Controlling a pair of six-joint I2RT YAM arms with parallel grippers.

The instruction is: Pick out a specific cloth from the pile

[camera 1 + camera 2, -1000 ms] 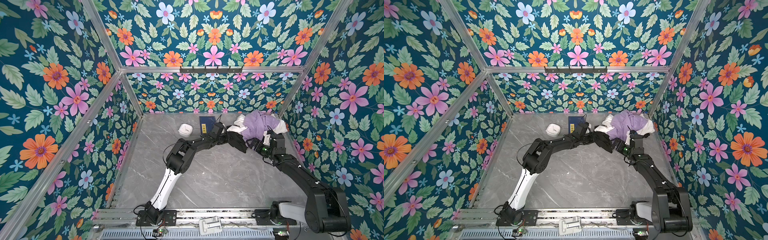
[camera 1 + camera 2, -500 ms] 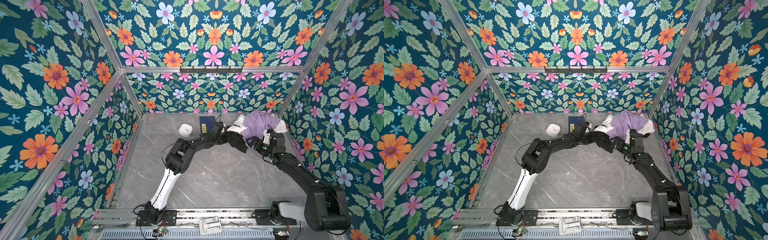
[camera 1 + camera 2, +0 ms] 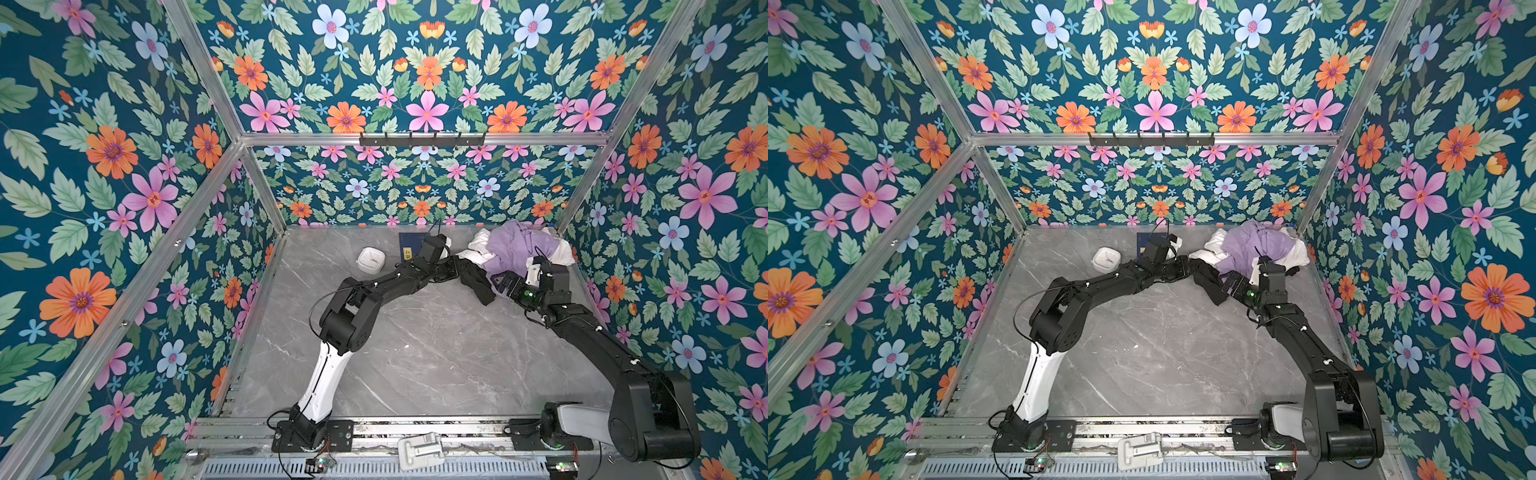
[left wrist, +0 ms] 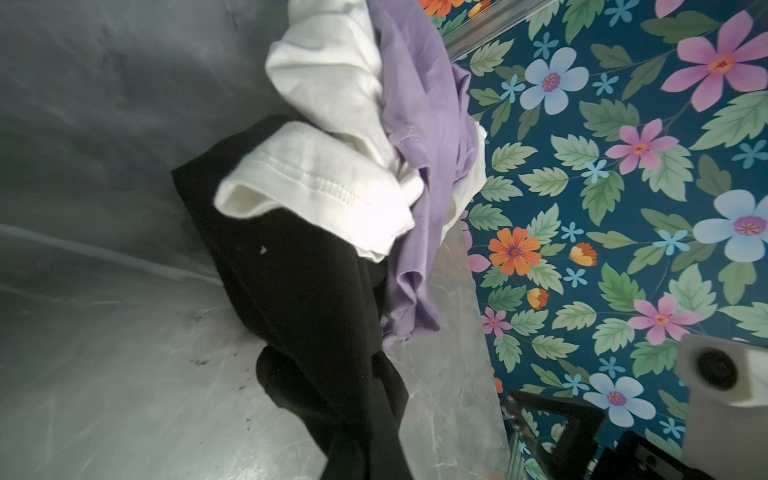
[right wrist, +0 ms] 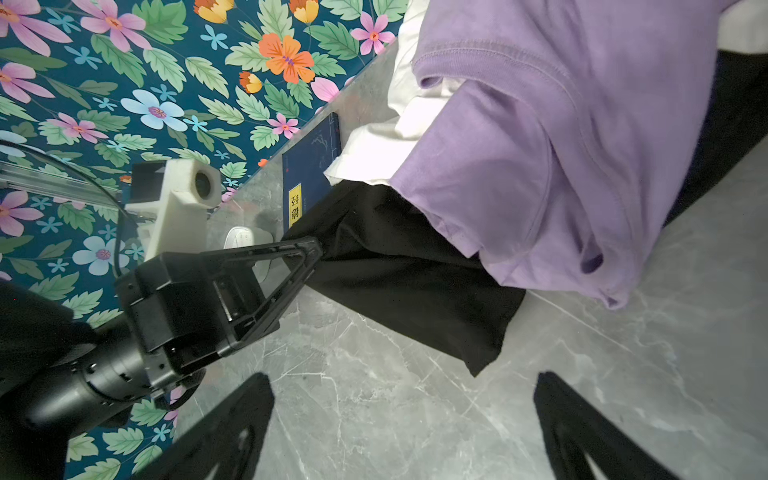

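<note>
The pile (image 3: 1262, 249) of lavender, white and black garments is located at the far right corner of the grey marble table (image 3: 1142, 353). The cloth (image 3: 1210, 284) is extended from the pile's left side toward the near edge. The left gripper (image 3: 1187, 266) is closed at the cloth's far left end. The right gripper (image 3: 1232, 286), jaws spread, is positioned just right of the cloth. A blue book (image 3: 1144, 241) and a white case (image 3: 1106, 257) are seen further left.

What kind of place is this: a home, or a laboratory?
Probably a laboratory cell for robot trials, not a home. A left arm and a right arm are mounted on a rail, aluminium bars frame the flower-printed walls, and a pile of clothes lies on the grey table.
</note>
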